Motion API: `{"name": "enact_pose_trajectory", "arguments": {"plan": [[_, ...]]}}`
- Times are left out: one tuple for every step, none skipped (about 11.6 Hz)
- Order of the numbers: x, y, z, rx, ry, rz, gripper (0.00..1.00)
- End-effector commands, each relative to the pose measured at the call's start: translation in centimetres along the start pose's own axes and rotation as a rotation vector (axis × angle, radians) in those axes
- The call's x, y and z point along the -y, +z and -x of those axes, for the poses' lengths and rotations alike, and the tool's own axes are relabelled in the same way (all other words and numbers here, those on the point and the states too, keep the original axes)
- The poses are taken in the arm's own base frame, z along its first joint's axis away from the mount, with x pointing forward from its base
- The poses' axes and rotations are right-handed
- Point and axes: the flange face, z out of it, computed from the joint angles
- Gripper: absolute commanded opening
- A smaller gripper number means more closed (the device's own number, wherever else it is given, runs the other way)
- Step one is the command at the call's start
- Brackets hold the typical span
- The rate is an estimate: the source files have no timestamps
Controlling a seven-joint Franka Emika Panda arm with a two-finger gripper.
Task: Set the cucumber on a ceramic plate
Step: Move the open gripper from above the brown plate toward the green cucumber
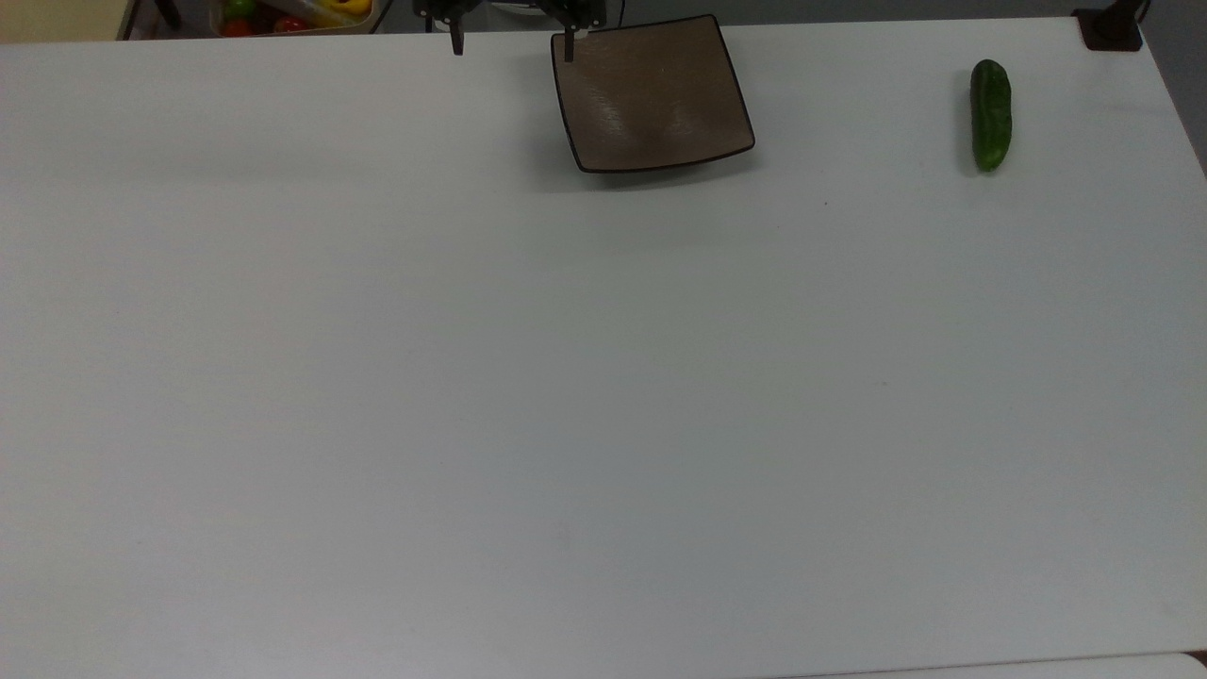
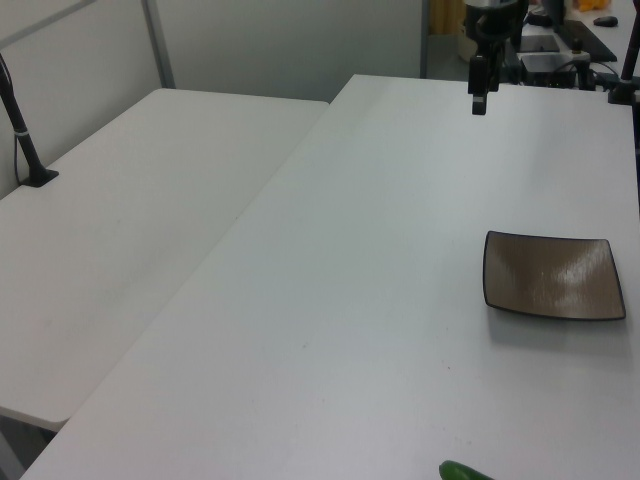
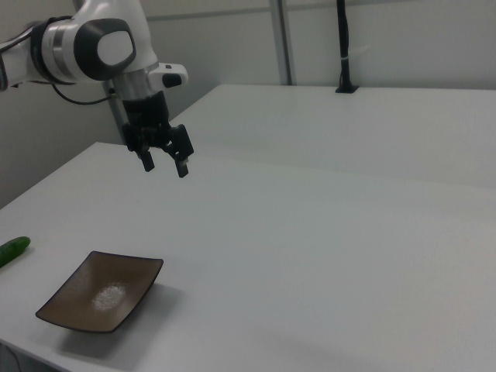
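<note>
Currently the end effector (image 3: 164,163) is seen hanging in the air above the white counter (image 1: 566,396), its two fingers spread apart with nothing between them. In the top view it appears at the far edge, with one fingertip overlapping the far left corner of the ceramic plate (image 1: 655,94). The square brown plate is seen resting flat on the counter with nothing on it. The cucumber (image 1: 991,115) is found lying on the counter well apart from the plate, toward the top view's right, its length running near to far. In the right view the cucumber (image 3: 13,249) is seen at the left edge, beyond the plate (image 3: 101,291), and the white arm (image 3: 93,46) is seen reaching in from the right view's upper left.
</note>
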Motion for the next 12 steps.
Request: {"name": "enact_pose_trajectory", "arguments": {"plan": [[-0.1,1.2,-0.8,-0.044,-0.024,-0.021,1.0],[0.0,1.2,-0.8,-0.043,-0.027,-0.021,1.0],[0.3,1.3,-0.8,-0.042,-0.027,-0.022,1.0],[0.3,1.3,-0.6,-0.04,-0.024,-0.022,1.0],[0.2,1.1,-0.8,-0.046,-0.019,-0.024,1.0],[0.2,1.1,-0.8,-0.046,-0.017,-0.025,1.0],[0.3,1.1,-0.7,-0.046,-0.017,-0.026,1.0],[0.5,1.1,-0.7,-0.044,-0.02,-0.025,1.0],[0.7,1.2,-0.7,-0.043,-0.023,-0.025,1.0],[0.9,1.3,-0.7,-0.043,-0.028,-0.025,1.0],[1.5,1.3,-0.7,-0.048,-0.036,-0.026,1.0],[2.3,1.2,-0.8,-0.054,-0.048,-0.032,1.0]]}}
